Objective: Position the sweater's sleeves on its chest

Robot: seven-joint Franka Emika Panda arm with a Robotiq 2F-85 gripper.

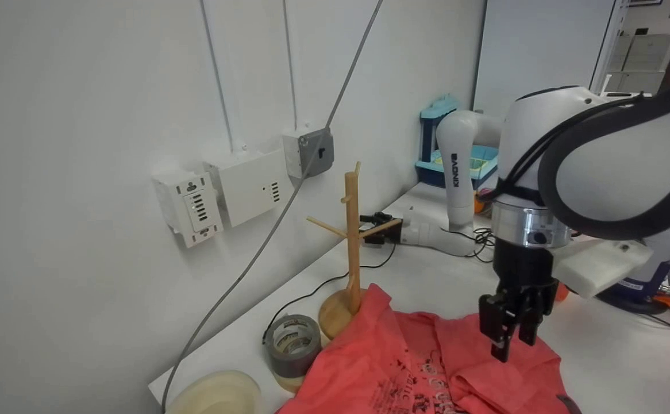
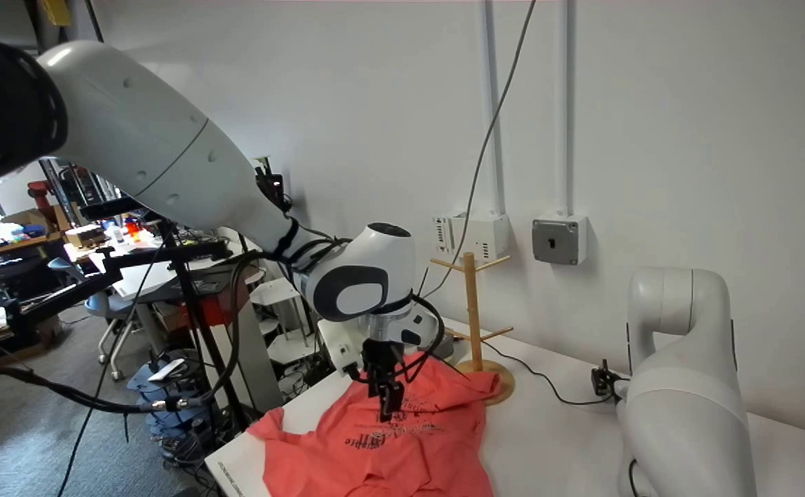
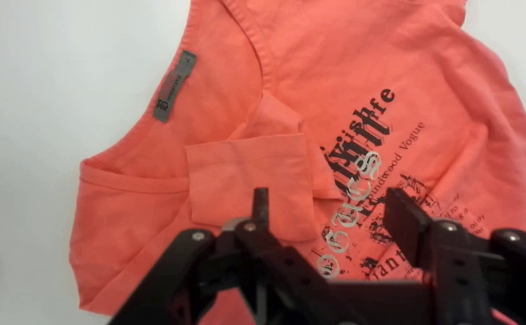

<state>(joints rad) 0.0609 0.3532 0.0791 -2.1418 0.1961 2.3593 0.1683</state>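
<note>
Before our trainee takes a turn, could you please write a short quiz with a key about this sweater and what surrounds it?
1. True or false: the gripper stands open above the sweater.

2. In the wrist view, where does the sweater's grey label sit?
A) on a sleeve
B) inside the neckline
C) on the printed chest

3. Fill in the colour: in an exterior view, the tape roll beside the wooden stand is ____ on its outside.

Key: 1. True. 2. B. 3. Grey.
</note>
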